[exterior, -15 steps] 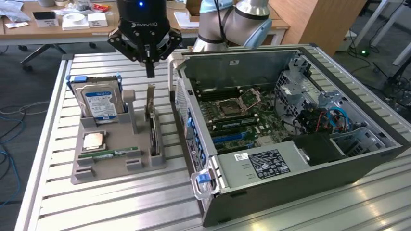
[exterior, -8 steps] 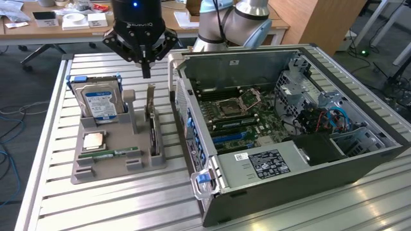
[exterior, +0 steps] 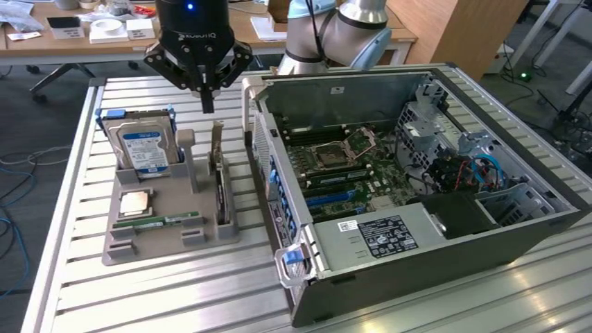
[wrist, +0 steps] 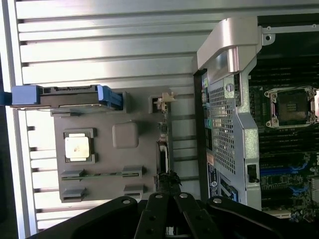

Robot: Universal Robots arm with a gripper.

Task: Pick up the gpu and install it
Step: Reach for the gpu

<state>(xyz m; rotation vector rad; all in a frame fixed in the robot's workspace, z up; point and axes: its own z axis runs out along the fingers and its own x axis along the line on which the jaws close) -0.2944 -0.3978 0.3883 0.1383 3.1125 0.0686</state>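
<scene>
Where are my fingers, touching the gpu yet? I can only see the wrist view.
Observer: Not yet. The shut fingers hang above the gpu, with a clear gap between them.
Operator: What's on the hard drive's front?
Observer: A blue-white label covers its broad face.
Operator: What's deep inside the computer case?
Observer: Blue cables by the drive cage, at the exterior view's right.

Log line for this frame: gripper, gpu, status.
gripper: shut, empty, above gpu | gpu: on edge in gray holder | install: not done
</scene>
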